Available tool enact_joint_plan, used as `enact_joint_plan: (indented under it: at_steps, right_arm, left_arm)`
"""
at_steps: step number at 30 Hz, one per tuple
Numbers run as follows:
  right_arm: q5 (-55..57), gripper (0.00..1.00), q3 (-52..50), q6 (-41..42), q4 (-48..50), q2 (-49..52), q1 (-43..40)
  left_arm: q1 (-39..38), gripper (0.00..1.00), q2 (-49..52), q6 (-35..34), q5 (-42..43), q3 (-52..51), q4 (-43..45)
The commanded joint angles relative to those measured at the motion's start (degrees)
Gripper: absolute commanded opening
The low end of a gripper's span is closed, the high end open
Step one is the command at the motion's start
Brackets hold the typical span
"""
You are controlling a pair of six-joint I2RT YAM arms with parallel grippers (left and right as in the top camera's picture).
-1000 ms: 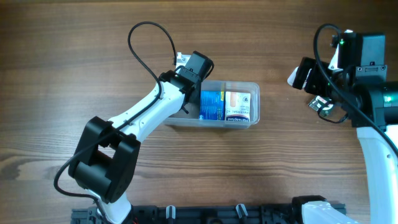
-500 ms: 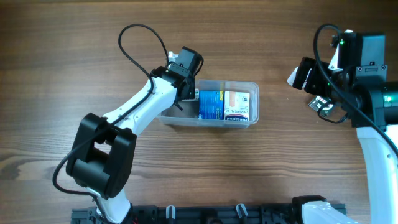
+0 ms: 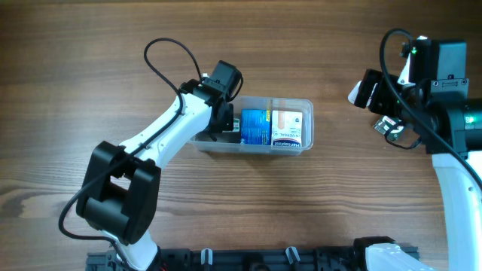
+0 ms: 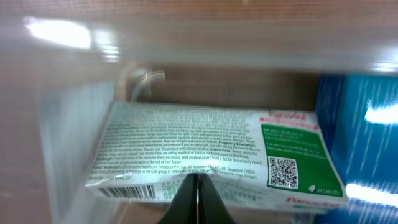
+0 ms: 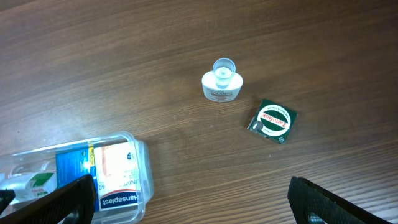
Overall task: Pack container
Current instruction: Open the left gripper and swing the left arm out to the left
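Note:
The clear plastic container [image 3: 309,113] sits at the table's middle. It holds a blue box [image 3: 256,126] and a Hansaplast box [image 3: 288,128]. In the left wrist view a white and green medicine box [image 4: 211,146] lies on its side inside the container's left end, beside the blue box [image 4: 360,137]. My left gripper [image 4: 196,202] is shut, its tips right at that box's lower edge; in the overhead view it [image 3: 224,119] is at the container's left end. My right gripper [image 5: 199,208] is wide open and empty, high above the table right of the container [image 5: 142,163].
A small white bottle with a clear cap [image 5: 221,84] and a green Zam-Buk tin [image 5: 272,121] stand on the wood to the right of the container. The tin also shows in the overhead view [image 3: 390,128] beside the right arm.
My left gripper has moved a little toward me, at the container's left end. The container slid slightly left. The right arm has not moved.

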Motion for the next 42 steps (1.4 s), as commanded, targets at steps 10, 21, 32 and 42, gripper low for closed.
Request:
enact_joint_plan:
  at_steps: [10, 21, 32, 42]
  right_arm:
    - [0.5, 1.00, 0.2, -0.6, 0.2, 0.5, -0.1]
    - [0.5, 1.00, 0.2, -0.7, 0.2, 0.5, -0.1]
    - [0.5, 1.00, 0.2, -0.6, 0.2, 0.5, -0.1]
    - [0.5, 1.00, 0.2, -0.7, 0.2, 0.5, -0.1]
  left_arm:
    - [-4.3, 0.04, -1.2, -1.6, 2.2, -0.9, -2.4]
    - [-1.7, 0.04, -1.2, -1.6, 2.2, -6.8, 2.6]
    - [-0.8, 0.04, -2.1, 1.9, 2.0, -5.4, 8.6]
    - [26.9, 1.00, -36.0, 3.0, -4.5, 1.7, 6.4]
